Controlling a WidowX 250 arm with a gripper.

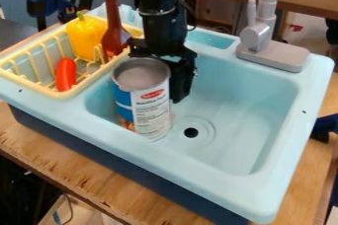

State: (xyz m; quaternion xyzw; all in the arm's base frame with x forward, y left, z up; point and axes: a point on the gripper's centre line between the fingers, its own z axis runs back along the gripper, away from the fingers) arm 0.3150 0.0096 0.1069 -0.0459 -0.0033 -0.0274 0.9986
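A tall metal can (150,103) stands upright inside a pale blue toy sink (221,177), its round, dull grey top facing up. Its label is white on the front, with a small red oval and lines of print, and blue at the left edge. The black robot arm (158,19) comes down from the top edge, behind the can, and its black pincer (180,78) hangs close against the can's back and right side. Whether the pincer is wide, narrow or holding the can, I cannot tell. Just right of the can's foot is the dark, round drain hole (190,132).

To the left of the can and farther back, a pale yellow dish rack (41,89) sits on the sink's corner. In the rack, a smooth, red-orange, rounded long toy (66,74) is the nearer item; a yellow toy bell pepper (84,36) and a dark red bottle (112,36) with a slim neck stand farther back. Behind the can and to its right rises a grey faucet (259,36) on a flat base. In front of the can, beyond the sink's dark blue side, shows the wooden desk (66,157) that carries the sink.
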